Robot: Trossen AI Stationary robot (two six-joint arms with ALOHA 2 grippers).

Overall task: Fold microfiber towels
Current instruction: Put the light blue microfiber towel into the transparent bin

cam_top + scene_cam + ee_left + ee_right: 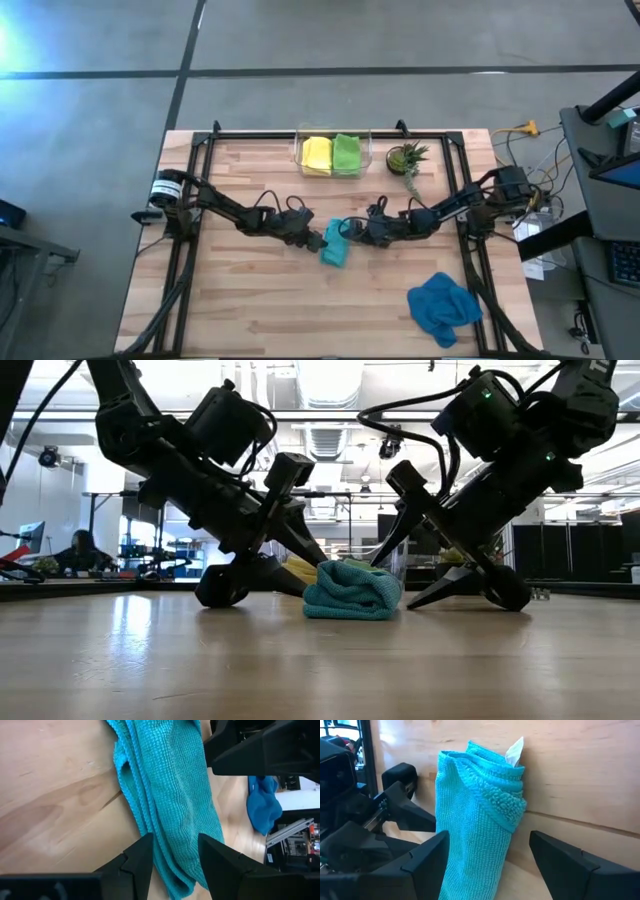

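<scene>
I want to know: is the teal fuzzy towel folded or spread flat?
Folded. The teal microfiber towel lies as a narrow bundle on the wooden table, with stacked layers showing along its edge.

Both arms matte black, chunky angular links w/ black cables looped along them. Left arm [235,212] has a white-and-black cylindrical base unit; right arm [450,207] base is a boxy black housing w/ a small green LED lit. Fingers [137,862] black, wedge-shaped, tapering, smooth plastic
</scene>
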